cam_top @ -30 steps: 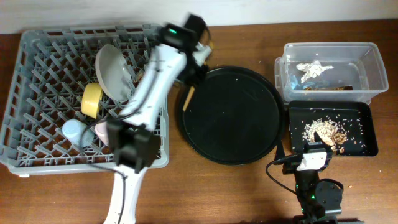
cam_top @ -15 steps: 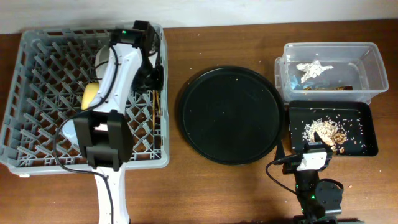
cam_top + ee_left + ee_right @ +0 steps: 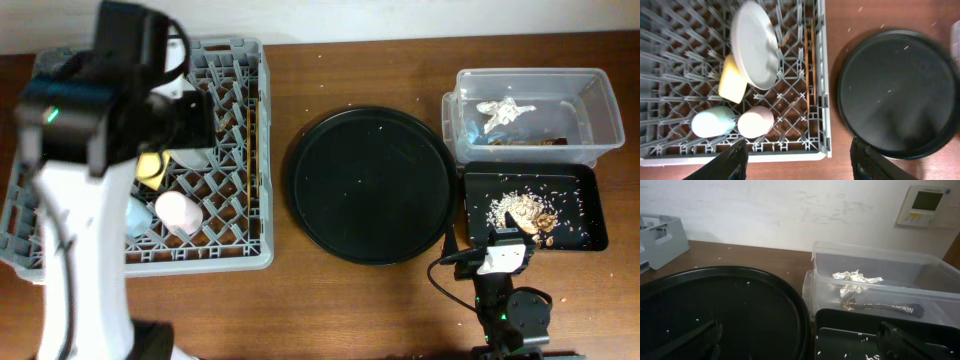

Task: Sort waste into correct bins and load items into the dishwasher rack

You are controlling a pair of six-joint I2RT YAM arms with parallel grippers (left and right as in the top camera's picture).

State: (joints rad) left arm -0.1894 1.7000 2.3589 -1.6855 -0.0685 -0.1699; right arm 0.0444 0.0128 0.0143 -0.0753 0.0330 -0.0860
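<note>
The grey dishwasher rack [image 3: 821, 100] holds a pale plate [image 3: 756, 44] on edge, a yellow block-shaped item [image 3: 732, 82], a blue cup [image 3: 712, 123] and a pink cup [image 3: 756, 121]. The chopsticks [image 3: 809, 65] lie along its right side. My left gripper [image 3: 799, 145] hangs open and empty high above the rack's near right corner. In the overhead view the raised left arm [image 3: 90, 130] hides the plate. The clear tub [image 3: 600, 110] holds tissue [image 3: 505, 110] and a wrapper [image 3: 880, 307]. The black tray [image 3: 590, 235] holds food scraps [image 3: 525, 212]. My right gripper [image 3: 801, 327] stands open and empty.
A big round black tray [image 3: 370, 185] with a few crumbs sits between the rack and the bins. The right arm's base [image 3: 505, 300] sits at the table's front edge, below the black tray.
The left arm carried the chopsticks from the round tray's edge to the rack, let them go along its right side, opened, and has risen towards the overhead camera. The right arm stayed still.
</note>
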